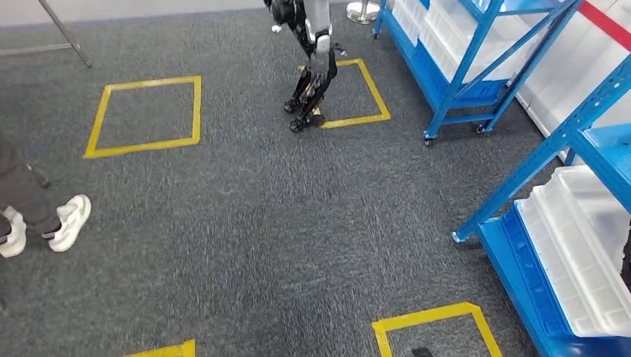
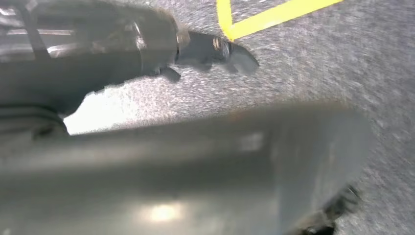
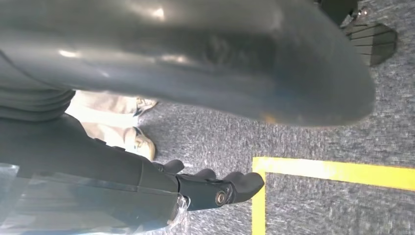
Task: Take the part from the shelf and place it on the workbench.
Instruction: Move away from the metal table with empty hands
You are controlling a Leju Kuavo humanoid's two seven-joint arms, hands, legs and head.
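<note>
Grey carpet [image 1: 245,223] marked with yellow taped squares [image 1: 145,115] is seen underfoot, with blue metal shelving [image 1: 551,149] holding white plastic trays [image 1: 577,245] close by on the right. No part can be made out on the shelves or in either hand, so the pick-up is judged not yet begun. The left hand [image 2: 215,51] and right hand [image 3: 215,188] are hung toward the floor, nothing held; their dark fingers are open. Another humanoid robot [image 1: 312,63] and a person's white shoes [image 1: 67,223] are seen nearby.
</note>
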